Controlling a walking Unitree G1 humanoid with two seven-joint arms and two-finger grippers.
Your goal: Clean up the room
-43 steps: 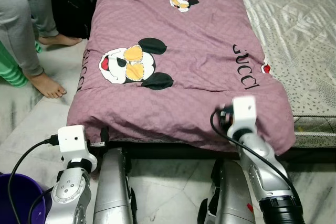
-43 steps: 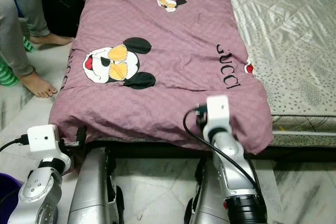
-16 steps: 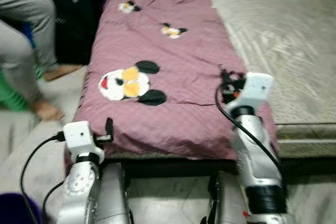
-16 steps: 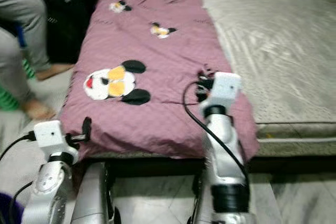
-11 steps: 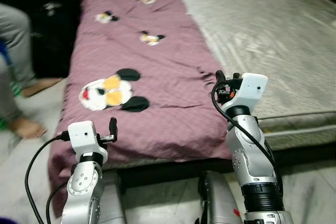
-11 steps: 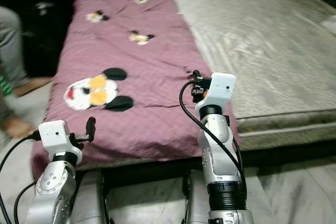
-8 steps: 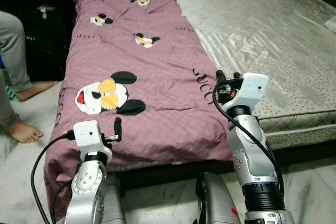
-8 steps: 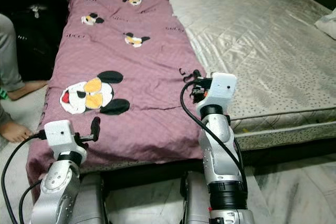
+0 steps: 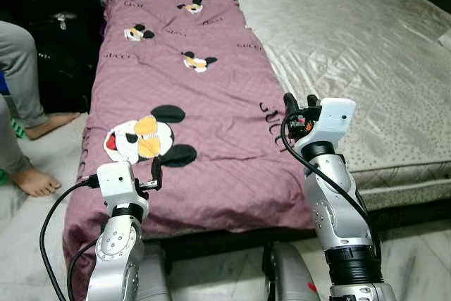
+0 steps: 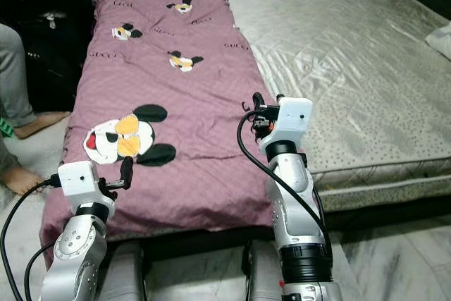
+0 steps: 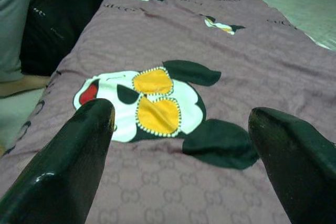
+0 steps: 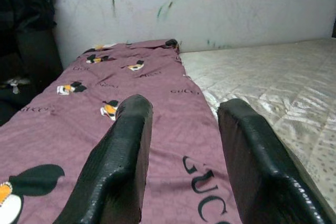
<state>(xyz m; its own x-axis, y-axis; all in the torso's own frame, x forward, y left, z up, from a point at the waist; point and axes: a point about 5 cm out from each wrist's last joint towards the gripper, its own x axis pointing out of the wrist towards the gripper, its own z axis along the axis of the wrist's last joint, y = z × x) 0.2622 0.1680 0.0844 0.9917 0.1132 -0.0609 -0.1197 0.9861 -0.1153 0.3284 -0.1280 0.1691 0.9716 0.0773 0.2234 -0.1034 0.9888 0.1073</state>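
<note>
in the left eye view a purple blanket [image 9: 183, 103] with cartoon mouse prints covers the left strip of the mattress [image 9: 366, 54], its near end hanging over the mattress edge. the left gripper [image 9: 156, 171] is over the near left part of the blanket, the right gripper [image 9: 299, 101] over its near right edge, beside the bare mattress. a person's bare feet [image 9: 32, 177] stand on the floor left of the blanket. in the left wrist view the fingers [image 11: 79, 156] are wide apart and hold nothing, above the big mouse print [image 11: 157, 106]. in the right wrist view the fingers [image 12: 121, 171] are apart and empty too, pointing along the blanket to the wall [image 12: 199, 3].
</note>
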